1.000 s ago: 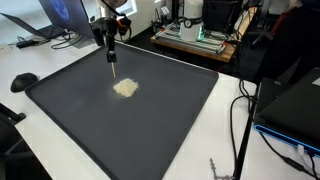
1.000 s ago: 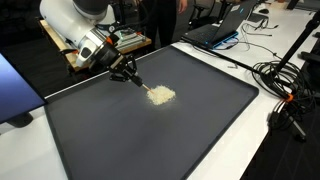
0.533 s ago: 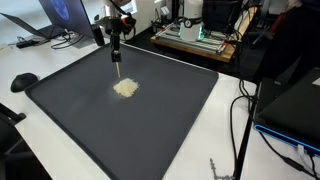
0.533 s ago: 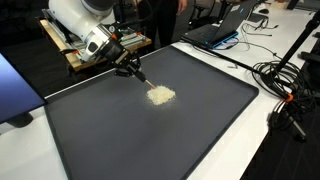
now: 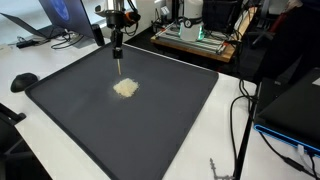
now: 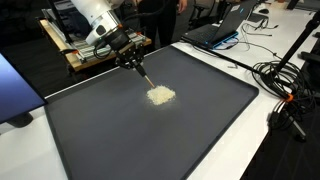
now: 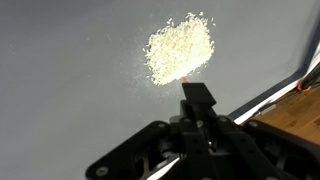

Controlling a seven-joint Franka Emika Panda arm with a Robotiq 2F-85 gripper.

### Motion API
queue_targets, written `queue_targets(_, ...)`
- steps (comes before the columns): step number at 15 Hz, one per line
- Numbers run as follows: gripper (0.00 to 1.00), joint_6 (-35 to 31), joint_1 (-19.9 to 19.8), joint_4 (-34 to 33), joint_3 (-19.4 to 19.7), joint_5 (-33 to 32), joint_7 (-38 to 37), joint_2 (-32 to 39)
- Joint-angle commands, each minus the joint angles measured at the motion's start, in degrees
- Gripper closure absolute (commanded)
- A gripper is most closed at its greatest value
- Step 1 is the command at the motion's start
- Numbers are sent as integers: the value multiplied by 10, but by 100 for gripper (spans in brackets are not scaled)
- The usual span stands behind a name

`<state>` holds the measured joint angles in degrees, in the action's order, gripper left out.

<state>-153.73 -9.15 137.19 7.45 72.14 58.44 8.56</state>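
The claw (image 5: 117, 51) is closed tight on a thin stick (image 5: 119, 66), which points down at the dark mat (image 5: 170, 120). A small pile of pale crumbs (image 5: 125, 88) lies on the mat, toward its far side. The tip of the stick is seen at the edge of the pile. It cannot be told if the tip touches the mat.

A few things could go wrong from here. If the stick is swept too fast, the crumbs could be flung about and the pile (image 6: 160, 95) would be spread thin. If the stick is pushed too far, some crumbs could be knocked off the mat onto the white counter (image 5: 40, 135). If the stick is pressed down too hard, it could be bent or twisted in the claw (image 6: 131, 59), because it is so thin. The mat could be dragged and wrinkled too. If the stick is kept too high, the pile (image 7: 180, 50) would be missed and nothing would be moved. Loose crumbs already lie around the pile, and they could easily be left behind.
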Motion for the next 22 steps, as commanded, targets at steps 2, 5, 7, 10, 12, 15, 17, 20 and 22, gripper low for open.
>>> queue_targets(2,97,-30,24,43,6,-169,-123,-51)
queue_targets(5,97,-28,33,49,6,-295,-206,-62)
queue_targets(7,97,-35,42,50,3,-372,-255,-66)
queue_targets(10,97,-54,57,57,-2,-465,-315,-71)
queue_targets(12,97,-71,70,64,-3,-537,-367,-71)
queue_targets(15,97,-75,69,64,-18,-681,-480,-67)
queue_targets(17,97,-60,77,53,-20,-778,-551,-64)
queue_targets(20,97,-18,102,32,-19,-925,-658,-67)
queue_targets(22,97,21,121,13,-32,-1011,-721,-64)
